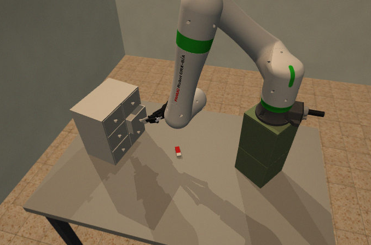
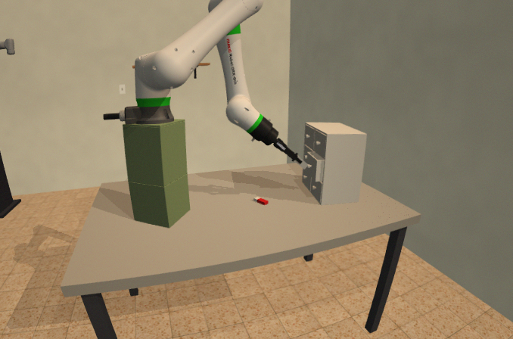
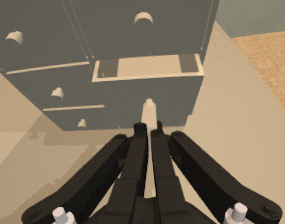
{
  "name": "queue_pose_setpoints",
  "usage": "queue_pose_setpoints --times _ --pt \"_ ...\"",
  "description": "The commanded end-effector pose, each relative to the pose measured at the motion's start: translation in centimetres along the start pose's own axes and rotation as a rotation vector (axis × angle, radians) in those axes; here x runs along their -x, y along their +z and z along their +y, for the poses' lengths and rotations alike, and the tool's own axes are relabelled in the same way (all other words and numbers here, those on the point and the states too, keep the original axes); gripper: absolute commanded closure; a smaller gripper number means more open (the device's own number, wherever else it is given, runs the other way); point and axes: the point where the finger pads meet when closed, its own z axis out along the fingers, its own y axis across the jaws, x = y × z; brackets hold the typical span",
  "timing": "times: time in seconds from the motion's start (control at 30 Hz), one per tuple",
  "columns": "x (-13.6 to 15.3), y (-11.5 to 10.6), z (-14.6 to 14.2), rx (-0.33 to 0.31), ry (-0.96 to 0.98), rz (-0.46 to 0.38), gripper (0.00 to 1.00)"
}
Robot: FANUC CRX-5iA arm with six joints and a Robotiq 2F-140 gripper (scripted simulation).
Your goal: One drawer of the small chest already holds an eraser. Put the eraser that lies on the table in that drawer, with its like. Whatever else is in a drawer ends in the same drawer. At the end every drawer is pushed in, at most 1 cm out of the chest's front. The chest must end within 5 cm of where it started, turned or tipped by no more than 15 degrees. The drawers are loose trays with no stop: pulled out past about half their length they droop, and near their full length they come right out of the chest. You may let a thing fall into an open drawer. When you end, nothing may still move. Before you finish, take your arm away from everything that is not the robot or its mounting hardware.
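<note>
The small beige chest [image 1: 106, 116] stands at the table's back left, with two columns of drawers. One middle-row drawer [image 1: 136, 116] sticks out a little; it also shows in the exterior view [image 2: 314, 163] and in the wrist view [image 3: 147, 70]. The strip of its inside that I can see shows only a pale floor. My gripper [image 1: 146, 119] is shut on a small whitish thing, with its fingertips [image 3: 149, 124] at this drawer's front, by its knob. The red and white eraser [image 1: 178, 151] lies on the table, apart from the chest, and also shows in the exterior view [image 2: 261, 200].
The other drawers sit flush in the chest [image 2: 335, 161]. The arm's green pedestal [image 1: 264, 147] stands at the table's right side. A grey wall is close behind the chest.
</note>
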Motion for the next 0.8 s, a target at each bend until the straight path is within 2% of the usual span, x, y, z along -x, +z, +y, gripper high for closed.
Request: queue_pose_setpoints --times 0.0,0.77 --pt "-0.3 0.3 0.0 0.001 0.0 0.001 1.0" --pt "-1.8 2.1 0.0 0.001 0.0 0.001 1.0"
